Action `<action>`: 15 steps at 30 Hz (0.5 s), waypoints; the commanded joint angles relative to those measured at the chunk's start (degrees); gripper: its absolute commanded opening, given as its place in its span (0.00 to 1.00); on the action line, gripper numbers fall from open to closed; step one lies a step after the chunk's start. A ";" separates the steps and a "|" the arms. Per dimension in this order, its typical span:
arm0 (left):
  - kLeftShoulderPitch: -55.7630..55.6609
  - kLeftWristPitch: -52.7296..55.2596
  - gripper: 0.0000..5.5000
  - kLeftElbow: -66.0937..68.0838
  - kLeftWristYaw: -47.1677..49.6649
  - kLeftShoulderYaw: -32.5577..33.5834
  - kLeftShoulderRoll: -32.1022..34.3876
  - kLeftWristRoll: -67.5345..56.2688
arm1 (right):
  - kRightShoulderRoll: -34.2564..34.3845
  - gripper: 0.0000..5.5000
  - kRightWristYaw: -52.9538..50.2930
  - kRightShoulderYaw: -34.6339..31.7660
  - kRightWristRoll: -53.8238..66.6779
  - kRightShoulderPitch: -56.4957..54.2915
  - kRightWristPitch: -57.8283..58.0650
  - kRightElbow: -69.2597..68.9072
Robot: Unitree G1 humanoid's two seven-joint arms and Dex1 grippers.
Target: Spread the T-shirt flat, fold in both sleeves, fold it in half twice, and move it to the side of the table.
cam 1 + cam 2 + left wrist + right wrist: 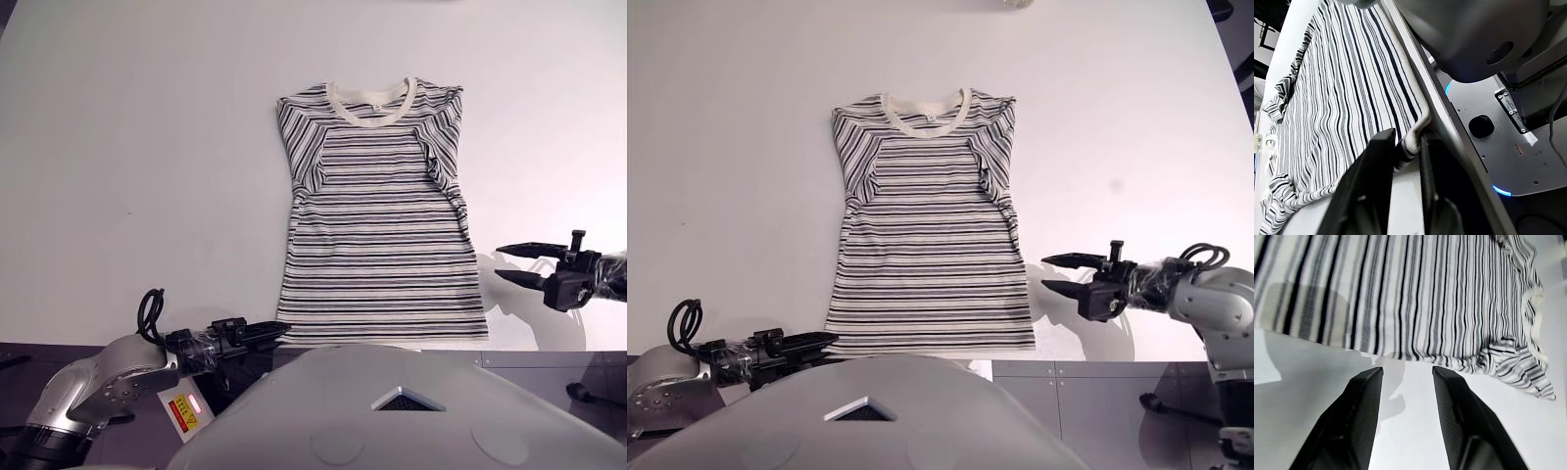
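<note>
Shirt: flat on surface, sleeves folded in.
Left gripper: jaws pinching near-left hem corner.
Right gripper: jaws open, beside right hem.

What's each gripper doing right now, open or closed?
Left gripper: closed on the T-shirt hem corner.
Right gripper: open, holding nothing.
</note>
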 commanded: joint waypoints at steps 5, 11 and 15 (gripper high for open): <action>1.34 3.47 0.02 2.33 2.58 -1.00 -1.87 5.48 | -6.37 0.34 -7.01 2.27 -13.32 -3.84 -28.91 16.20; 0.48 4.66 0.02 2.11 3.87 -1.37 -1.86 6.13 | -6.81 0.34 -12.23 6.48 -17.42 -1.96 -34.92 12.82; 1.37 5.47 0.02 1.48 4.38 -1.74 -2.25 6.68 | -6.78 0.34 -14.72 8.86 -19.01 -1.61 -33.91 8.96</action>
